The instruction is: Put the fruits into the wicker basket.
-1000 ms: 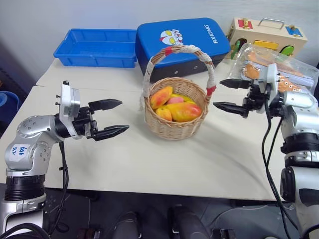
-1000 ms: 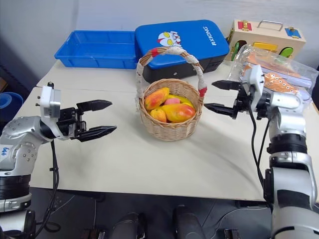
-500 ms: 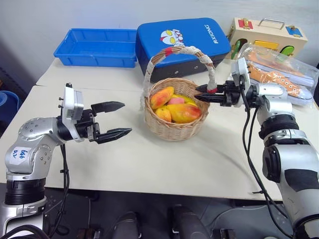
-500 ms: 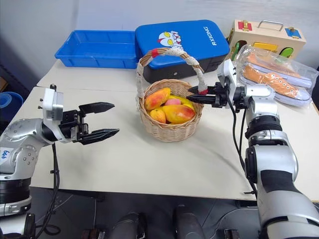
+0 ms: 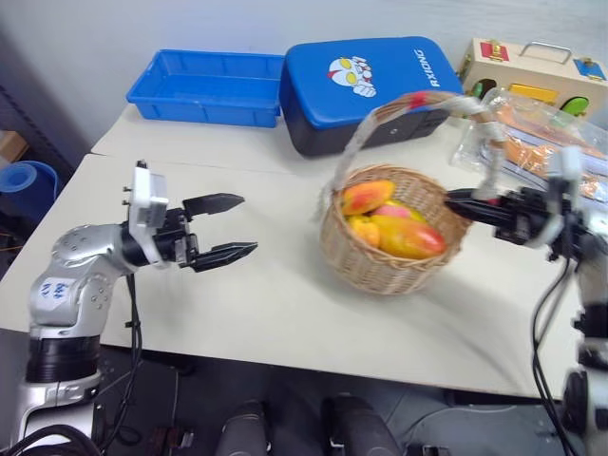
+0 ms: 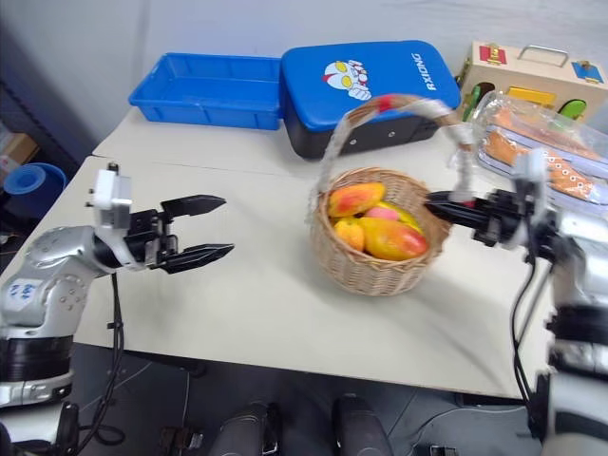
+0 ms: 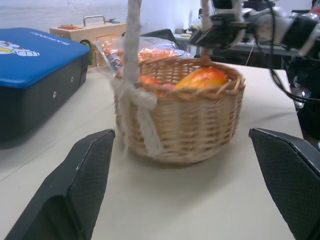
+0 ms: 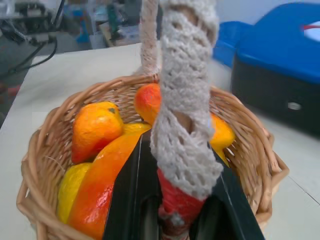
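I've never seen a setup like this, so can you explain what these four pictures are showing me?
It is a humanoid robot at a table. Two pictures come from cameras in its head, looking down over both arms. The other two come from a camera on each wrist, looking along that arm's two black fingers. The left end effector is open and holds nothing. The right end effector is shut on the basket handle, low on one side. The wicker basket holds the fruits. At the back lie a blue tray, a blue case, a wooden box and shoes in clear plastic.
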Robot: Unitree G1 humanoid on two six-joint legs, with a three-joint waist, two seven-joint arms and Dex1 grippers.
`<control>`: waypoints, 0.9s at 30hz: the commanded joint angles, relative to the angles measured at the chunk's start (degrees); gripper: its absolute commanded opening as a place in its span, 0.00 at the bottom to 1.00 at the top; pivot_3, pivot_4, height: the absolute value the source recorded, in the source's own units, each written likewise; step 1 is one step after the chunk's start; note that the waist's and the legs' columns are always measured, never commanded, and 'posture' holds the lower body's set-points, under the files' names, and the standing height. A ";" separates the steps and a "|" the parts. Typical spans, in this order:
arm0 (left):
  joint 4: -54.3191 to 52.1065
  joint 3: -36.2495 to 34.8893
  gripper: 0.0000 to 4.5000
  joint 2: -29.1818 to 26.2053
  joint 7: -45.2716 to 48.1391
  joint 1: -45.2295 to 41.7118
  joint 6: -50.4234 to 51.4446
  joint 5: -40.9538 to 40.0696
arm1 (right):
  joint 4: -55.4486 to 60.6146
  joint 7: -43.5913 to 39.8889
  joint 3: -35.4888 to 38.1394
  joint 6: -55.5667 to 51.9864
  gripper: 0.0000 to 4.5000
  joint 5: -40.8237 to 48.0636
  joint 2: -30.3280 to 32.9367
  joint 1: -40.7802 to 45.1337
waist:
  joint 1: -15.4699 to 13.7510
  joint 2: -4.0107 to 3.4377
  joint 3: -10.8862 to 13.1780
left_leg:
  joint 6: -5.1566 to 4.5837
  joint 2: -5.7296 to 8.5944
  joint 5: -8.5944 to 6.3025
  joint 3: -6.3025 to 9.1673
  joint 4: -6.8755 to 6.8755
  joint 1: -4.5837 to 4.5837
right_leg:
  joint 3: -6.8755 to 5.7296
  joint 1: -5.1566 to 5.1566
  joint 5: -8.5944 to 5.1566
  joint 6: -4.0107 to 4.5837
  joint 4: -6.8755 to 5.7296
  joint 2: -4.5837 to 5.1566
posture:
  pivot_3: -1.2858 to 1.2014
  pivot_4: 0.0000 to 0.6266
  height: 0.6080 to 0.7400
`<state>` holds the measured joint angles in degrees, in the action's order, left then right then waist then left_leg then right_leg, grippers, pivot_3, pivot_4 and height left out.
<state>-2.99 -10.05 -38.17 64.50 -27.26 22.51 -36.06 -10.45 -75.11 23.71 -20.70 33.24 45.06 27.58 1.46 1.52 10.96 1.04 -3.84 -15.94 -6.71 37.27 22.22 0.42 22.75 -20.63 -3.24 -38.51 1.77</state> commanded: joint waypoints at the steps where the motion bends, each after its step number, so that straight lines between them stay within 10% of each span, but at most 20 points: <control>1: 2.63 0.86 1.00 0.50 1.75 -2.16 -2.41 0.99 | 13.48 13.40 13.86 -3.30 0.04 1.65 1.34 -8.28 | 0.04 0.00 0.00 | 0.00 0.00 0.00 0.00 0.01 -0.01 | 0.01 -0.03 0.00 0.00 0.01 0.00 | 0.52 0.24 1.00; 13: 7.27 3.39 1.00 2.10 4.17 -5.90 -5.49 3.06 | 19.06 43.06 19.46 -7.02 0.04 -5.18 -5.67 -18.13 | 1.25 -0.06 -0.04 | 0.01 0.02 0.11 -0.29 -0.11 -0.17 | 0.31 -0.08 0.00 0.01 0.15 -0.14 | 0.52 0.24 1.00; 27: 6.76 0.66 1.00 -2.00 4.63 -1.06 -5.01 3.10 | 21.68 31.59 26.47 0.12 0.99 -2.32 -2.00 -34.15 | 0.63 -0.07 -0.04 | -0.02 0.02 0.10 -0.27 -0.15 -0.12 | 0.39 -0.11 0.00 -0.01 0.36 -0.19 | 0.52 0.24 1.00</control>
<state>4.88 -7.30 -38.91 68.51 -29.13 18.10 -33.06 8.04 -39.61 45.54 -24.93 30.33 41.82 -4.55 2.10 1.45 10.92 1.02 -3.82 -15.84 -6.97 37.09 22.09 0.80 22.62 -20.63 -3.25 -38.10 1.57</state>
